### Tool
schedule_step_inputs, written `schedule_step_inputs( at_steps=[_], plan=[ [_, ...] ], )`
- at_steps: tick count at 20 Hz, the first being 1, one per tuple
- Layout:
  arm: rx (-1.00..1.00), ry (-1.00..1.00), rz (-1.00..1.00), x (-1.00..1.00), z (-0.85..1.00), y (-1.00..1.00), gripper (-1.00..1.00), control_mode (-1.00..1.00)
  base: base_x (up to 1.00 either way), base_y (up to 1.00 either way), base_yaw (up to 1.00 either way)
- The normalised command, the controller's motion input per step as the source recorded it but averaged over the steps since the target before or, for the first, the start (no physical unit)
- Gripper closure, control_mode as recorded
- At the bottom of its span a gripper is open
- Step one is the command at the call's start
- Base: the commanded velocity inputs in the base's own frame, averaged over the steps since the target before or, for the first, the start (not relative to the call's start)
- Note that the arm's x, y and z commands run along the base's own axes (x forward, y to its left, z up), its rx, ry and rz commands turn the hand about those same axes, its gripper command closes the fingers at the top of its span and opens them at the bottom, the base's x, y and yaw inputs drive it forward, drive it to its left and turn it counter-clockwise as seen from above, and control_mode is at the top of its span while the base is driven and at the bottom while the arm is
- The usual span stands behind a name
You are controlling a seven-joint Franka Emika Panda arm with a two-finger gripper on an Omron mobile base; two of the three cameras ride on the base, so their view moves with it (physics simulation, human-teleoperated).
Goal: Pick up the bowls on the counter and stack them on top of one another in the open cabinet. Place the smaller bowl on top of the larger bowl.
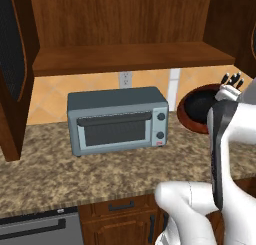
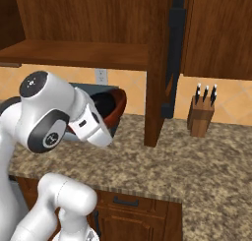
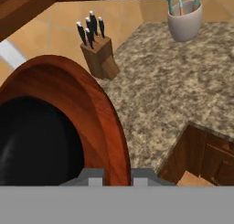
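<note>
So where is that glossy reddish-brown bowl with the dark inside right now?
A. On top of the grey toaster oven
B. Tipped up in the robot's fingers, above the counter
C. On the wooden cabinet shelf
B: the glossy reddish-brown bowl stands tilted on edge beside the grey toaster oven, its rim between the fingers.

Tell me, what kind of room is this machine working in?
A kitchen, by the look of it: a grey toaster oven sits on a speckled granite counter, a knife block stands nearby, and a wooden wall cabinet hangs above.
</note>
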Motion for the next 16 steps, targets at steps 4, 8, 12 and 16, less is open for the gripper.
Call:
schedule_step_inputs(
  at_steps=[4,8,12,16],
  plan=[
    [0.1,0.0,-0.01,-0.07,0.28,0.25,1.0,-1.0,0.0,0.0,0.0],
    [0.23,0.0,0.0,0.0,0.0,0.44,1.0,-1.0,0.0,0.0,0.0],
    [0.25,-0.11,-0.02,0.01,0.01,0.47,1.0,-1.0,0.0,0.0,0.0],
    [0.18,-0.19,0.0,-0.1,0.34,0.26,1.0,-1.0,0.0,0.0,0.0]
  ],
)
